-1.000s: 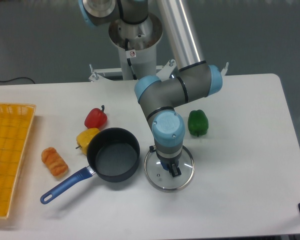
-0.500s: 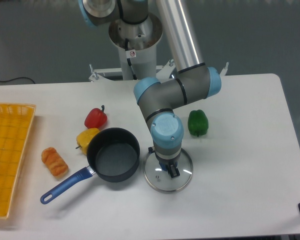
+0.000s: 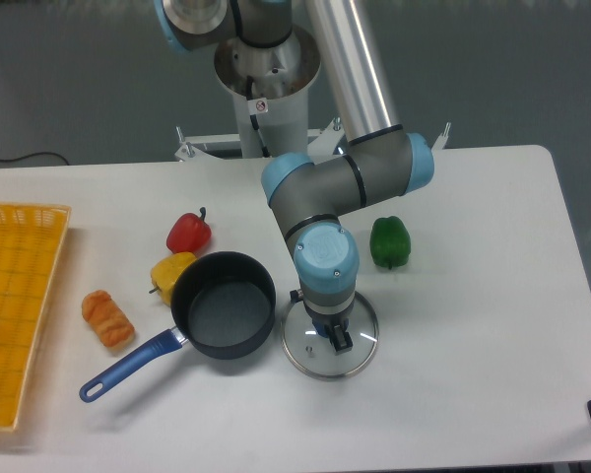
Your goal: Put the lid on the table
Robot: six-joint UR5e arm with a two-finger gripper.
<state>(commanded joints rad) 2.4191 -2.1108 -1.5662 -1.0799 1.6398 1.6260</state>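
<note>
The round glass lid (image 3: 359, 347) with a thin silver rim lies on the white table (image 3: 473, 296), just right of the dark saucepan (image 3: 224, 304). My gripper (image 3: 331, 333) points straight down over the lid's centre, and its wrist hides the blue knob. The fingers (image 3: 339, 340) are at the middle of the lid, where the knob lies hidden. I cannot tell whether they are open or shut. The saucepan stands open with its blue handle pointing front left.
A green pepper (image 3: 390, 242) sits behind the lid. A red pepper (image 3: 188, 233) and a yellow pepper (image 3: 170, 273) lie behind the saucepan. An orange pastry-like item (image 3: 107, 319) lies at its left. A yellow mesh basket (image 3: 15, 305) stands at the left edge.
The gripper and the lid have shifted slightly to the left, closer to the saucepan. Nothing else has moved.
</note>
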